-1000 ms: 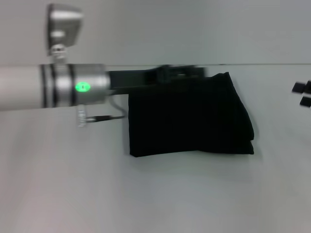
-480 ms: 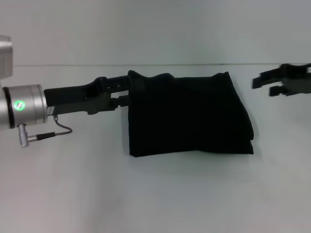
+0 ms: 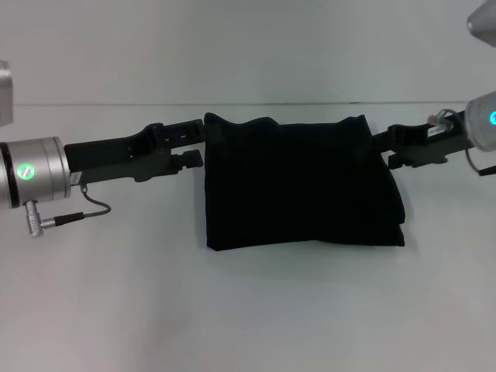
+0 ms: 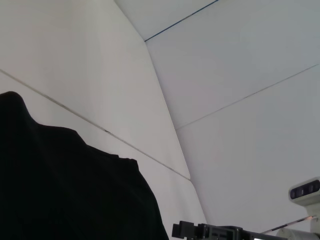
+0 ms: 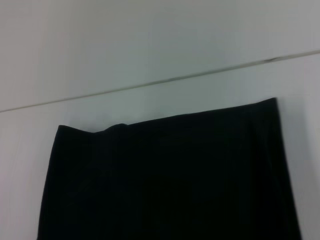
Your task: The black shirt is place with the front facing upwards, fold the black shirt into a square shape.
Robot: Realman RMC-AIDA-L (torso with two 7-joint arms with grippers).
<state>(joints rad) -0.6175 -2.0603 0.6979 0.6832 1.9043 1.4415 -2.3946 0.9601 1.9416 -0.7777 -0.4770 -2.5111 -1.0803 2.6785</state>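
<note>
L arm comes in from the left edge of the head view, silver wrist w/ a green light, black left gripper (image 3: 194,141) stretched toward the shirt's far-left corner. Its fingertips hover well above the cloth edge; upper finger ends at the side edge in view, lower one stops just beside the side edge. It's spread open, not pinching.

Centre: the black shirt (image 3: 302,186) lies flat on the white table (image 3: 248,310), folded into a rough rectangle, wider than deep. Plain black side up, no lettering visible. Far edge a bit wavy, small peaks at both far corners; near-right edge shows stacked layers. The left wrist view shows the shirt (image 4: 70,185) as a dark mound close up; the right wrist view shows its (image 5: 170,175) far edge and both corners against the table.

R side: right gripper (image 3: 391,149) reaches in from the right edge, tip at the shirt's right edge below the far-right corner, hovering above it, not touching. Open too.
</note>
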